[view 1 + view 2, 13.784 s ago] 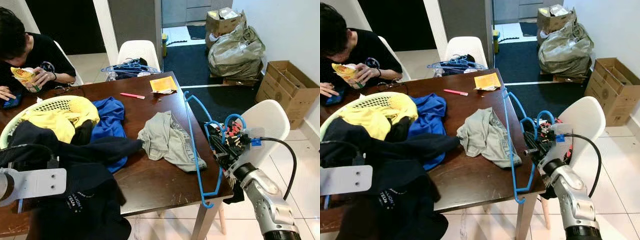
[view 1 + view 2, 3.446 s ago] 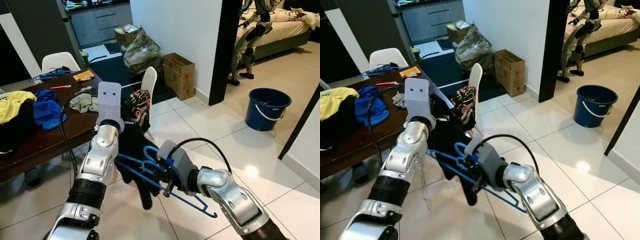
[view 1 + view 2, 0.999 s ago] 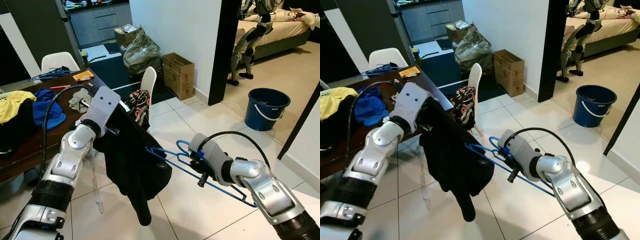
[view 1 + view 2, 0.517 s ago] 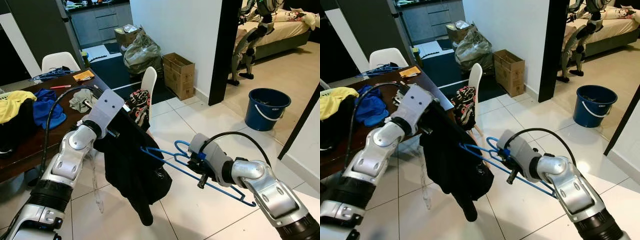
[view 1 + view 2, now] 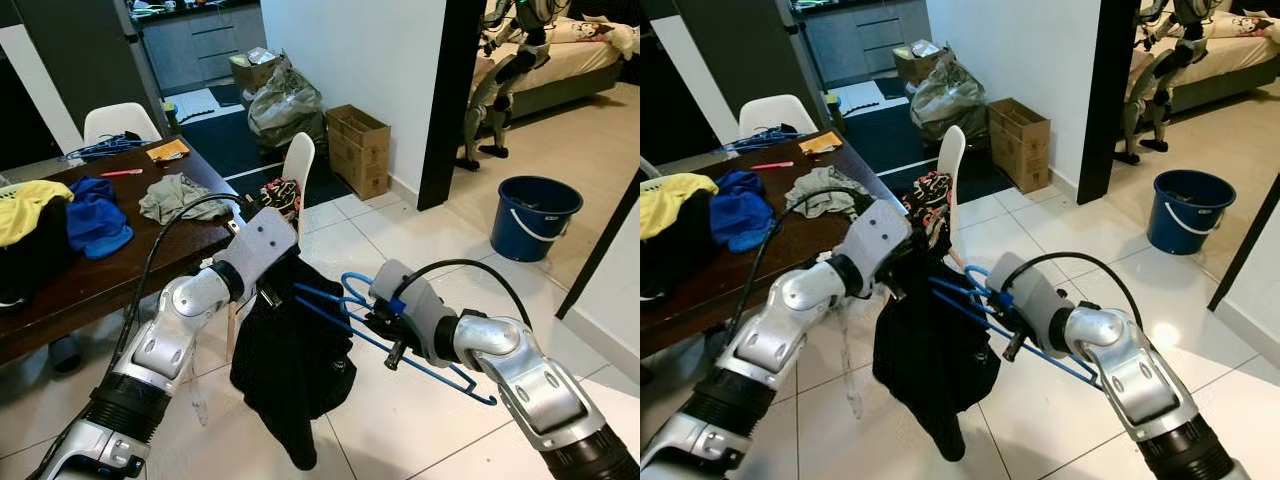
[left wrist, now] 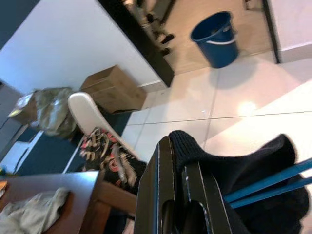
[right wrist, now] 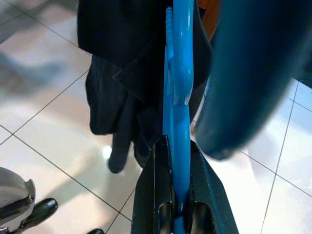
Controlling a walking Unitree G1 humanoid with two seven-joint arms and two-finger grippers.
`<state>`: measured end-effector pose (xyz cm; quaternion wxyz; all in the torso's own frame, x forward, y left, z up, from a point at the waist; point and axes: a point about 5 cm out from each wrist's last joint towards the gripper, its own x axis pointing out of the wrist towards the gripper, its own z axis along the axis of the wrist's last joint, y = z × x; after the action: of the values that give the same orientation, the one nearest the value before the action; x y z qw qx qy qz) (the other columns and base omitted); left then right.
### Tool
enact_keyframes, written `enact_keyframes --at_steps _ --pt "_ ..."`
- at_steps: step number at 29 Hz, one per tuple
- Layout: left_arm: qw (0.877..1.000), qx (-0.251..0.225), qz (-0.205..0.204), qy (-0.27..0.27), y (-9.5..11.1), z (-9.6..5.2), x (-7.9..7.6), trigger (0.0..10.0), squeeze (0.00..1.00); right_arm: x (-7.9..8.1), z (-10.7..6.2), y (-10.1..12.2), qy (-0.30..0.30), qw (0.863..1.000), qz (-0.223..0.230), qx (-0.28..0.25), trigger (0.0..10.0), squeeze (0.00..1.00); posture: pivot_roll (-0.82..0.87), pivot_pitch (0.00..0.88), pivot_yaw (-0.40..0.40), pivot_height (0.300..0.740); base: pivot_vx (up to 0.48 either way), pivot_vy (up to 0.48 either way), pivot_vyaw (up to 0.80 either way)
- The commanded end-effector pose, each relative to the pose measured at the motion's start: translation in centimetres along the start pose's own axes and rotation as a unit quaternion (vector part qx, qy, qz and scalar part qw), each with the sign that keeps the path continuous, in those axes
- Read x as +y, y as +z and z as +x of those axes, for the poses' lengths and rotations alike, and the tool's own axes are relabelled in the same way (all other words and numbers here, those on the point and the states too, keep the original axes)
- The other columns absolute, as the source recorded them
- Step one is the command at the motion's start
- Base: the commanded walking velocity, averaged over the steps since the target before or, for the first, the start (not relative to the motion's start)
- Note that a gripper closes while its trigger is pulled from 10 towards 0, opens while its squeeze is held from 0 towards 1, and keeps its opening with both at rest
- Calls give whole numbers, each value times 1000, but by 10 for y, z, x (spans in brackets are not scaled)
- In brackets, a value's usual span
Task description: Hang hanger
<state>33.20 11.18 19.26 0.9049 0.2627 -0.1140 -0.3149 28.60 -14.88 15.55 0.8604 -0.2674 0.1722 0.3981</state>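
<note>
A black garment [image 5: 290, 370] hangs in the air over the tiled floor, my left gripper [image 5: 272, 292] shut on its top edge. Beside it, my right gripper [image 5: 372, 322] is shut on a blue plastic hanger [image 5: 420, 358], which slants from the garment's top out to the right and downward. One end of the hanger [image 6: 265, 184] reaches into the cloth next to the left fingers [image 6: 161, 195]. Seen along the right fingers [image 7: 161, 195], the hanger's blue bar [image 7: 176, 97] runs straight toward the dark cloth [image 7: 122, 97].
A dark wooden table [image 5: 100, 270] with clothes and a laundry basket stands at the left, white chairs [image 5: 296, 165] around it. A blue bucket [image 5: 535, 215] stands on the tiles at the right. Cardboard boxes [image 5: 358, 145] and a stuffed bag [image 5: 283, 105] lie by the wall.
My left arm has swung the black garment to the right, toward the hanger. The left gripper has moved the top of the cloth onto the hanger's end.
</note>
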Motion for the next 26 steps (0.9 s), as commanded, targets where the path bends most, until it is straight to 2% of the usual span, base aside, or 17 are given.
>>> enact_keyframes --at_steps 1,5,7,8,10,13,16,17,19,21,23,25,26 --pt "1000 -22 5 -8 6 -2 -2 10000 0 7 2 7 17 1000 -9 -21 10000 0 -54 1 101 740 0 0 0" --pt "999 -26 7 -19 7 -2 -3 10000 0 8 2 7 21 999 -9 -22 10000 0 -54 1 101 740 0 0 0" --pt "997 -55 2 -60 16 -2 -11 10000 0 17 6 7 48 998 -11 -29 10000 0 -50 3 101 740 0 0 0" --pt "997 -55 2 -60 16 -2 -11 10000 0 17 6 7 48 998 -11 -29 10000 0 -50 3 101 740 0 0 0" --pt "990 -91 -15 -109 29 0 -26 10000 0 28 14 10 68 997 -12 -37 10000 0 -49 0 99 740 0 0 0" --pt "986 -104 -23 -127 34 3 -35 10000 0 33 19 11 74 996 -8 -43 10000 0 -47 0 98 740 0 0 0" --pt "978 -126 -28 -162 46 11 -59 10000 0 37 37 14 55 997 15 -51 10000 0 -55 0 103 740 0 0 0" --pt "978 -126 -28 -162 46 11 -59 10000 0 37 37 14 55 997 15 -51 10000 0 -55 0 103 740 0 0 0" --pt "978 -123 -10 -166 47 19 -71 10000 0 36 46 13 35 997 44 -58 10000 0 -41 0 106 740 0 0 0" --pt "979 -118 3 -164 48 24 -76 10000 0 35 51 10 22 996 66 -58 10000 0 -40 0 100 740 0 0 0" --pt "979 -117 5 -164 48 24 -77 10000 0 35 52 9 20 996 70 -57 10000 0 -40 0 100 740 0 0 0" --pt "986 -111 9 -127 48 28 -67 10000 0 33 55 6 2 996 78 -44 10000 0 -39 0 104 740 0 0 0" --pt "986 -111 9 -127 48 28 -67 10000 0 33 55 6 2 996 78 -44 10000 0 -39 0 104 740 0 0 0"
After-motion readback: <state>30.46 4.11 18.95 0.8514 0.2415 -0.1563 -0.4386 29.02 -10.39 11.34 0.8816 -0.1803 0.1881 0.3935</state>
